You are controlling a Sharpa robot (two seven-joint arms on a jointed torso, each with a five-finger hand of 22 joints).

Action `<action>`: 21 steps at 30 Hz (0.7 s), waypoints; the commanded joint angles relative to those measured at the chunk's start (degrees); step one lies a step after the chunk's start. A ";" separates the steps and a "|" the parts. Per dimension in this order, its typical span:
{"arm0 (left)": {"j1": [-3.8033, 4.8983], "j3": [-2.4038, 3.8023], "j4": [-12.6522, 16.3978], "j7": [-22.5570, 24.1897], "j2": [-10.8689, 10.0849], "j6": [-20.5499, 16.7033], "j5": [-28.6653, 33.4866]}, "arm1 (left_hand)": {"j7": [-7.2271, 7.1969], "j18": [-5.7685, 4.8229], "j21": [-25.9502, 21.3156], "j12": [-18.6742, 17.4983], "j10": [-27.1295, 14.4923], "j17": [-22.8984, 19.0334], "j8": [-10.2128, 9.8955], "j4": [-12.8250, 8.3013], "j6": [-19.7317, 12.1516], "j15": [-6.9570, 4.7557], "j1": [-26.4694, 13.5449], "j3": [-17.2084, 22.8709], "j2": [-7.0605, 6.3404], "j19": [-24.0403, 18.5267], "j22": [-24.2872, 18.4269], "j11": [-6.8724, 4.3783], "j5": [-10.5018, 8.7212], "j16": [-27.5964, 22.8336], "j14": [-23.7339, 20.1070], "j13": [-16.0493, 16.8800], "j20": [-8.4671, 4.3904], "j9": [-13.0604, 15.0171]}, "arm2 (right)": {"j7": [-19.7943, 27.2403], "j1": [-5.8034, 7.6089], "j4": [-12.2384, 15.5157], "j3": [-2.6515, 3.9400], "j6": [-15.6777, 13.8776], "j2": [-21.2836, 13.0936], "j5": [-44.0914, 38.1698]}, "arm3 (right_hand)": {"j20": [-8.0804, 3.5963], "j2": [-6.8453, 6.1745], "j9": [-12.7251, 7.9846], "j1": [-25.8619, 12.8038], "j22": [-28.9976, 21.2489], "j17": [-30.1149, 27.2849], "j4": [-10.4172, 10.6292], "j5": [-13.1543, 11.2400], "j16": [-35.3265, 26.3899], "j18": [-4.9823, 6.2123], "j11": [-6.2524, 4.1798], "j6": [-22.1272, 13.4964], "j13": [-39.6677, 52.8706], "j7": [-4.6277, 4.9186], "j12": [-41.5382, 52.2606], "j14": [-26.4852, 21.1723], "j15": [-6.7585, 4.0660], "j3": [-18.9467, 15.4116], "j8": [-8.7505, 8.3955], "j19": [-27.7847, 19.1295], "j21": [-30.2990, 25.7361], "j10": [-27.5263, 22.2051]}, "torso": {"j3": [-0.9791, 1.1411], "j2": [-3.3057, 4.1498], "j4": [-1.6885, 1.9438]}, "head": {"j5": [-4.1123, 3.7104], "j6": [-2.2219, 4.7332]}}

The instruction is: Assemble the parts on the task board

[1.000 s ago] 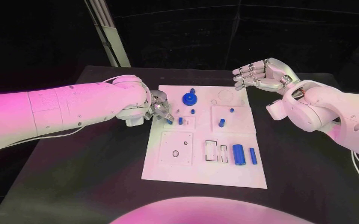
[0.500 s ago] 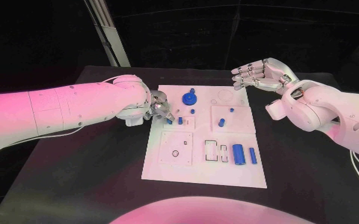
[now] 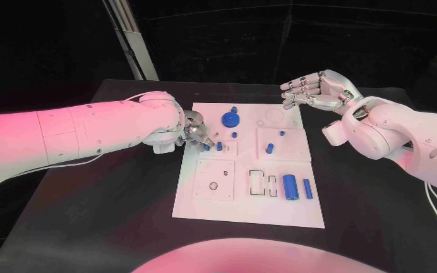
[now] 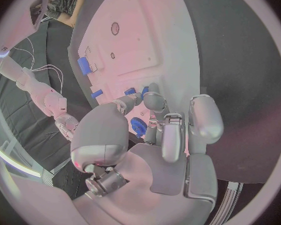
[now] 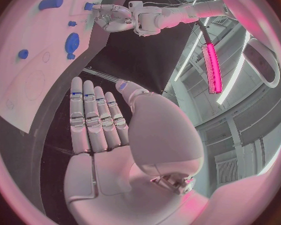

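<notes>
The white task board (image 3: pixel 239 206) lies in the middle of the black table. My left hand (image 3: pixel 193 130) hangs over its left edge with fingers curled down, and thumb and fingertip pinch a small blue peg (image 3: pixel 206 147) standing in the board. In the left wrist view the left hand (image 4: pixel 159 135) reaches the same peg (image 4: pixel 131 91). A second peg (image 3: pixel 218 146) stands just beside it. My right hand (image 3: pixel 314 91) hovers above the board's back right corner, fingers side by side and holding nothing. The right wrist view shows the right hand (image 5: pixel 100 130) with its palm bare.
On the board are a round blue disc (image 3: pixel 231 120) at the back, small pegs (image 3: pixel 269 149) in the middle, and two blue cylinders (image 3: pixel 290 188) lying at the front right. A metal post (image 3: pixel 127 33) rises behind the table's back left.
</notes>
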 commanded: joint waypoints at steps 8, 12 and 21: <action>-0.01 -0.03 -0.29 -0.95 0.03 0.34 -0.72 | 0.13 -0.05 0.27 0.34 -0.09 15.09 -0.49 0.91 0.78 -0.32 -1.11 -2.69 -0.52 0.47 0.14 0.32 -0.10 0.36 5.96 0.23 0.14 -0.43 | 0.17 0.10 0.19 0.04 0.68 0.03 0.28 | 0.44 0.01 -0.08 -0.74 -0.13 -0.14 -0.45 0.33 -0.26 0.35 -0.03 -0.59 -0.03 0.39 -0.33 -0.56 -0.05 -0.08 -0.22 -0.06 -0.33 -0.51 | -0.01 0.01 0.04 | -0.06 0.02; -0.01 -0.03 -0.28 -0.87 -0.14 0.25 -0.72 | 0.18 -0.08 0.31 0.41 -0.05 15.09 -0.73 2.31 1.24 -0.29 -2.02 -6.74 -1.66 0.53 0.30 0.37 -0.27 0.36 5.96 0.48 0.12 -0.80 | 0.16 0.10 0.17 0.04 0.71 0.04 0.28 | 0.44 0.01 -0.08 -0.74 -0.13 -0.14 -0.45 0.33 -0.26 0.35 -0.03 -0.59 -0.03 0.39 -0.33 -0.56 -0.05 -0.08 -0.22 -0.06 -0.33 -0.51 | 0.00 -0.05 0.04 | -0.02 -0.04; -0.01 -0.01 0.17 3.42 -1.44 -6.07 1.95 | 0.43 0.33 -1.70 -1.51 -1.60 14.94 -1.73 9.11 0.75 -0.17 -1.50 -19.41 -1.48 -0.21 -1.37 0.70 -15.32 0.30 5.92 -1.95 0.18 -1.75 | 0.15 0.10 -0.02 0.03 0.77 0.13 0.28 | 0.49 0.03 -0.08 -0.81 -0.21 -0.24 -0.52 0.32 -0.25 0.35 0.01 -0.69 -0.03 0.43 -0.32 -0.68 0.00 -0.14 -0.22 -0.09 -0.45 -0.62 | 0.01 -0.06 0.04 | -0.15 0.08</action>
